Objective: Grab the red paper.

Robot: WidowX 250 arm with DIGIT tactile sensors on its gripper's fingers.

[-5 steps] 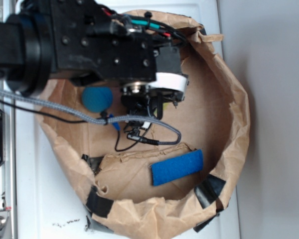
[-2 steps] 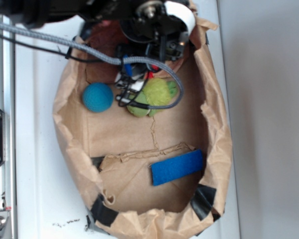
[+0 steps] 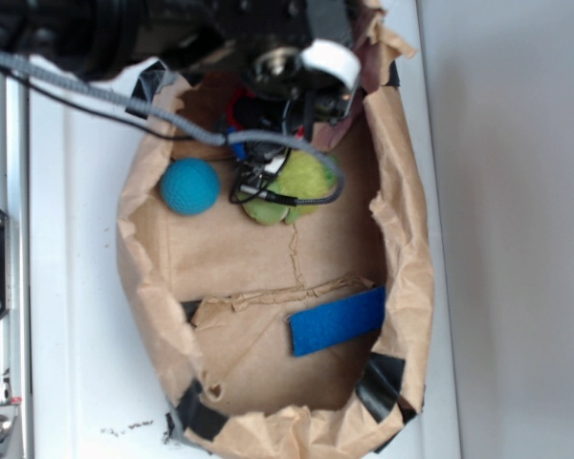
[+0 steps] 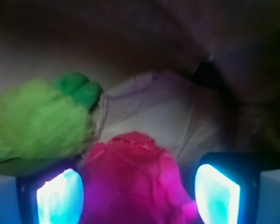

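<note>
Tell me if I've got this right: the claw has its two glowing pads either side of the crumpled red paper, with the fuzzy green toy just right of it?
Not quite. In the wrist view the green toy sits to the left of the red paper, not the right. The rest holds: the gripper has its glowing pads on either side of the crumpled paper.

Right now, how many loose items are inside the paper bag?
4: blue ball at left, green plush beside it, blue pad lower down, red paper between the gripper fingers. The arm may hide others.
</note>
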